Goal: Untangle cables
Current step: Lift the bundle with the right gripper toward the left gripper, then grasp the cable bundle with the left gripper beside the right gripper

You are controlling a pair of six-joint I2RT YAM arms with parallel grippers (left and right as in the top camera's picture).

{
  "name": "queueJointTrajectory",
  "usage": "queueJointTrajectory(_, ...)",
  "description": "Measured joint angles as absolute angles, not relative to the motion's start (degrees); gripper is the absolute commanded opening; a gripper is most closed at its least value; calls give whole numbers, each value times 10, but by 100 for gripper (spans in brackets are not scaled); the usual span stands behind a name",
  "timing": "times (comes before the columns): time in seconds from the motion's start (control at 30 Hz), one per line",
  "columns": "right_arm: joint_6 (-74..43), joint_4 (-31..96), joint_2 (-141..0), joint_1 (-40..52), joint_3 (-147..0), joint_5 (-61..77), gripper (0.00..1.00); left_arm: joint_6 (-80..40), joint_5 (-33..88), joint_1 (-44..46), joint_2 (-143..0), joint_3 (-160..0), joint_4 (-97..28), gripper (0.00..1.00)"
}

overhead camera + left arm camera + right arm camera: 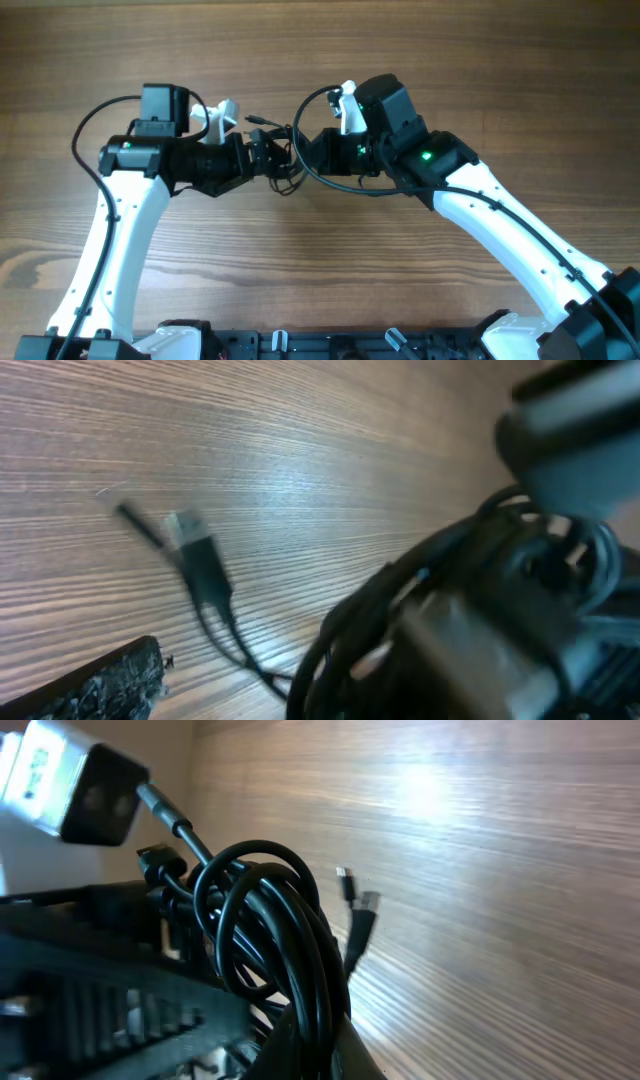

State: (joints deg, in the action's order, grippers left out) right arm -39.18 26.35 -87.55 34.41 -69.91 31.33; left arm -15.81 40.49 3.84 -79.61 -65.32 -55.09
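The cables (280, 165) are a dark bunched knot held over the table's middle, between my two grippers. My right gripper (303, 152) is shut on the bundle; in the right wrist view black loops (270, 940) rise from its fingers (335, 1055), and two silvery plug ends (358, 908) hang free. My left gripper (258, 160) is right against the knot's left side. In the blurred left wrist view one finger (95, 685) sits far out at the lower left, the bundle (370, 620) lies to the right, and a loose plug (198, 555) dangles over the wood. Its jaws look open.
The wooden table (320, 60) stretches all round the arms. Each arm's own thicker black cable arcs beside it, such as the right arm's cable (310, 100). The left arm's white camera block (60, 775) shows in the right wrist view's top left.
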Motion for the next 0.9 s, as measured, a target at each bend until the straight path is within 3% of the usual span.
queueJointTrajectory(0.13,-392,265,-875,344,-699,322,8,-158,397,51,-796,-653,-551,100)
queueJointTrajectory(0.17,-392,265,-875,344,-699,322,8,-158,397,52,-796,-653,-550,79)
queueJointTrajectory(0.2,-392,266,-875,344,-699,322,9,-158,395,52,-796,-653,-550,51)
queueJointTrajectory(0.23,-392,268,-875,344,-699,322,9,-163,395,52,-796,-653,-547,36)
queueJointTrajectory(0.9,-416,291,-876,344,-699,274,10,-230,380,62,-796,-653,-537,23)
